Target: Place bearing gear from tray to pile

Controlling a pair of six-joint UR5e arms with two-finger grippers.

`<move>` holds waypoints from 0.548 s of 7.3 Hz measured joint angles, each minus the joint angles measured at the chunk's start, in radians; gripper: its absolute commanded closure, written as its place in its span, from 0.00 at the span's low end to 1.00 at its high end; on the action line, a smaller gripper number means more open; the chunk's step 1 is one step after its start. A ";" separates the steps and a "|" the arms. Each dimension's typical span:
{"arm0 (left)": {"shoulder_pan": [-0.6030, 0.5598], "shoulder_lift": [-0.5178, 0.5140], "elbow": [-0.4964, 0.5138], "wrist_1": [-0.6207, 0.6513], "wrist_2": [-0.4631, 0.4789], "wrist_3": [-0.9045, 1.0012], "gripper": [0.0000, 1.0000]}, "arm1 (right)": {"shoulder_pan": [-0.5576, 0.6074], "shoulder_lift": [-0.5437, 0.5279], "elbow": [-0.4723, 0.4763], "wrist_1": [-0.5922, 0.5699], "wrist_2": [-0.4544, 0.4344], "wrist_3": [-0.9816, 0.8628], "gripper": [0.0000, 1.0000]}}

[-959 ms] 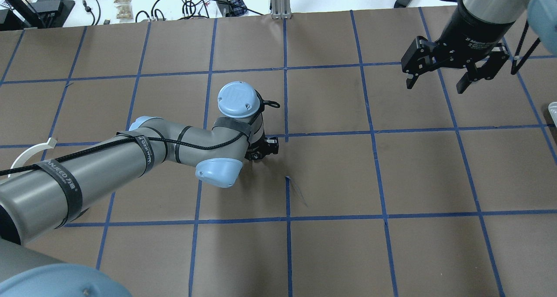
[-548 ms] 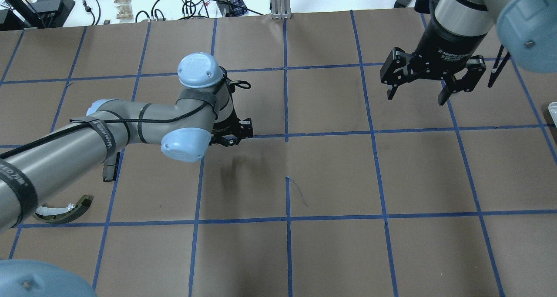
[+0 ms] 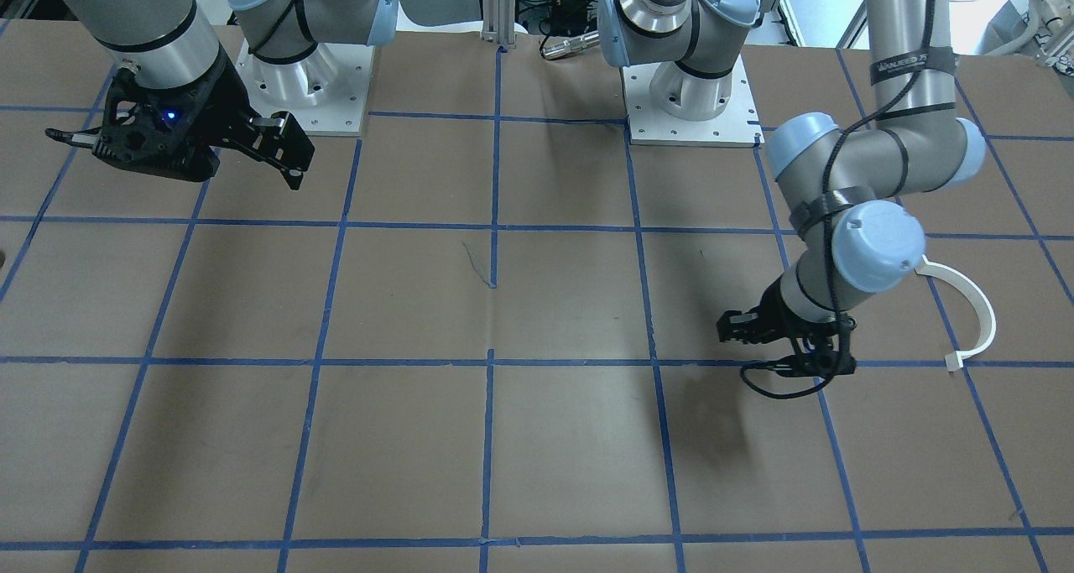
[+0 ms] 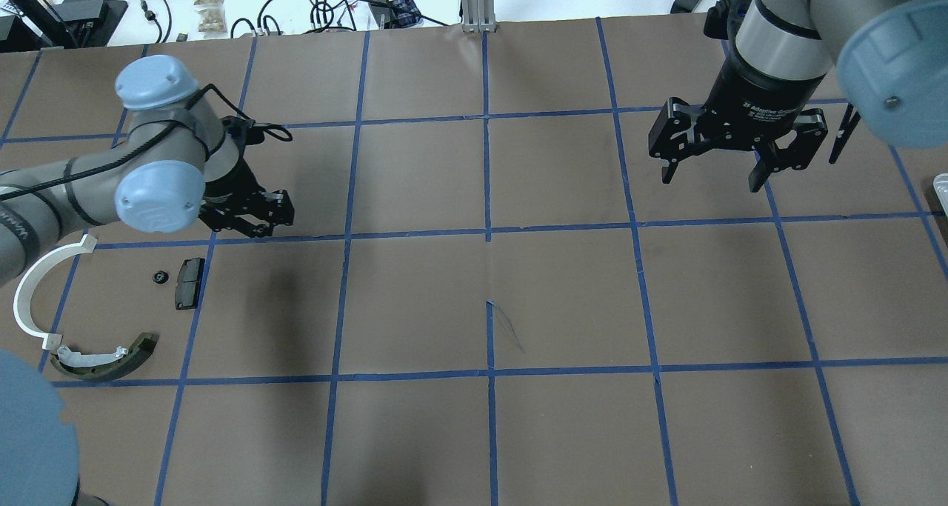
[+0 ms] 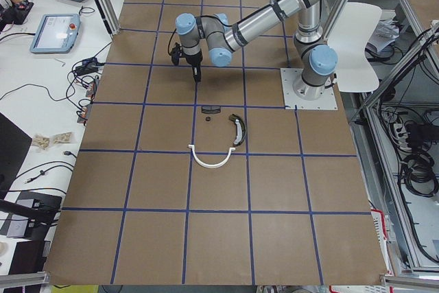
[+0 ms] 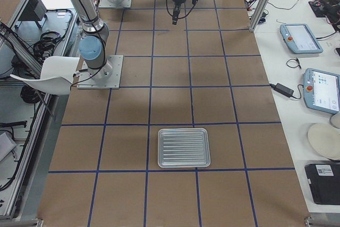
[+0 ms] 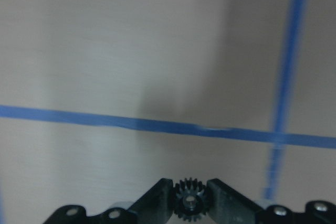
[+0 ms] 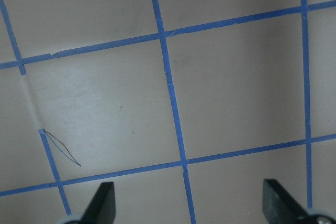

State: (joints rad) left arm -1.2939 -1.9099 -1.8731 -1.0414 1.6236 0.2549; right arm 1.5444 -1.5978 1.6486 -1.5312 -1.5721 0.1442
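In the left wrist view a small black toothed bearing gear is pinched between the fingertips of my left gripper, above bare brown paper. From overhead, the left gripper hovers just up and right of the pile: a black pad, a small black round part, a white half-ring arc and an olive-and-white shoe. My right gripper hangs open and empty at the far right. The ribbed metal tray lies flat and looks empty in the right side view.
The table is brown paper with a blue tape grid. A small tear in the paper sits near the centre. Cables and gear lie on the white bench beyond the far edge. The two arm bases stand on the robot's side.
My left arm has swung left from the table's centre to beside the pile, still shut on the gear, uncovering the pile. The right gripper shifted slightly left and stayed open.
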 measured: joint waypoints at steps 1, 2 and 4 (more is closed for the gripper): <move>0.087 -0.010 0.001 0.004 0.011 0.132 1.00 | -0.002 0.000 -0.001 0.000 -0.008 -0.001 0.00; 0.159 -0.021 0.002 0.009 0.016 0.249 1.00 | -0.004 -0.001 -0.003 0.001 -0.010 -0.003 0.00; 0.262 -0.042 0.003 0.063 0.020 0.416 1.00 | -0.004 0.000 -0.003 0.000 -0.011 -0.004 0.00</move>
State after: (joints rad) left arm -1.0314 -1.9516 -1.8698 -0.9788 1.6433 0.6714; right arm 1.5408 -1.5976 1.6456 -1.5312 -1.5830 0.1405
